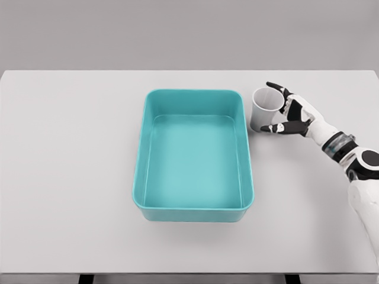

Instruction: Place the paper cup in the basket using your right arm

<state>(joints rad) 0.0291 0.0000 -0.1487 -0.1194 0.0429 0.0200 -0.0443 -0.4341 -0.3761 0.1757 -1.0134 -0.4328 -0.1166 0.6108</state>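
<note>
A white paper cup (265, 108) stands upright on the table just right of the teal basket (193, 212), near its far right corner. My right hand (283, 109) reaches in from the right. Its fingers are spread around the cup's right side, the thumb low by the cup's base and the fingertips near the rim. The hand looks close to the cup but not closed on it. Nothing lies inside the basket. The left arm does not show.
The white table (65, 177) spans the whole view, with its front edge near the bottom of the picture. The basket sits in the middle of it.
</note>
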